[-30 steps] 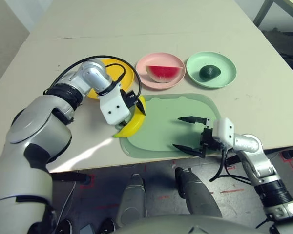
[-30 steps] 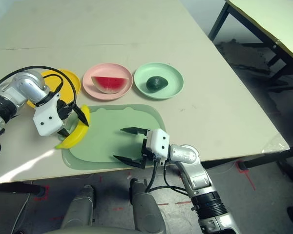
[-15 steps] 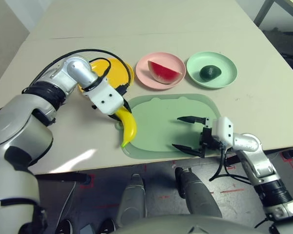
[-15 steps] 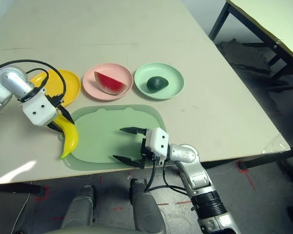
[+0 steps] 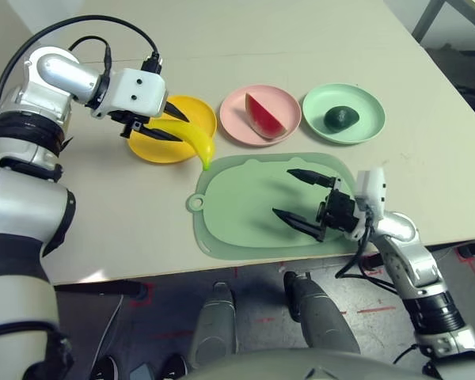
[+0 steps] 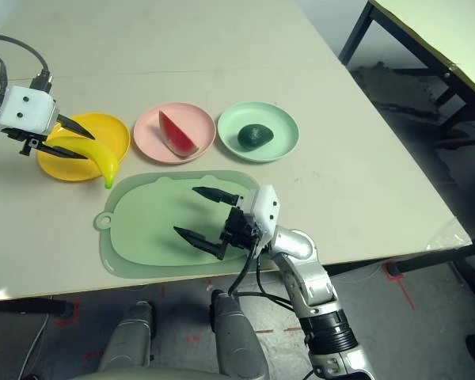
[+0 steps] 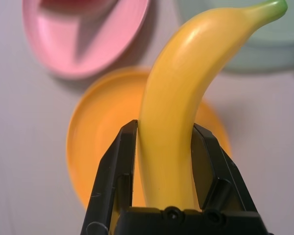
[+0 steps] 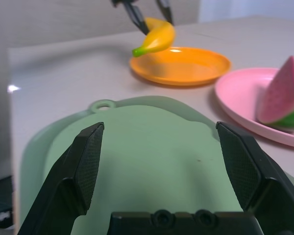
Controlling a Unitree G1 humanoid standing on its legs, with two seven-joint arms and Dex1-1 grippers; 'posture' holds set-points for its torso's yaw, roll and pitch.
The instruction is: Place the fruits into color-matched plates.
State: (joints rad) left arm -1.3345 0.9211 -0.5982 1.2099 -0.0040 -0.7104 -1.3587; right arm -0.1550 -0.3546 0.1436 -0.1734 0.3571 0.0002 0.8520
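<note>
Left gripper (image 5: 168, 124) clamps banana (image 5: 191, 140) above yellow plate (image 5: 154, 146); right gripper (image 5: 297, 197) spread wide over green mat (image 5: 237, 214)

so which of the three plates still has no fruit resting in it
The yellow plate: the banana hangs above it in the left gripper, while the pink and mint plates each hold fruit.

A beige table (image 6: 222, 47) on a grey floor, with a second table beside it.

You see the beige table's pale top filling most of the head views. Beyond its right edge stands a second table (image 6: 435, 32) on dark legs. Below its front edge, the grey floor (image 6: 427, 317) carries small red tape marks (image 6: 400, 289).
</note>
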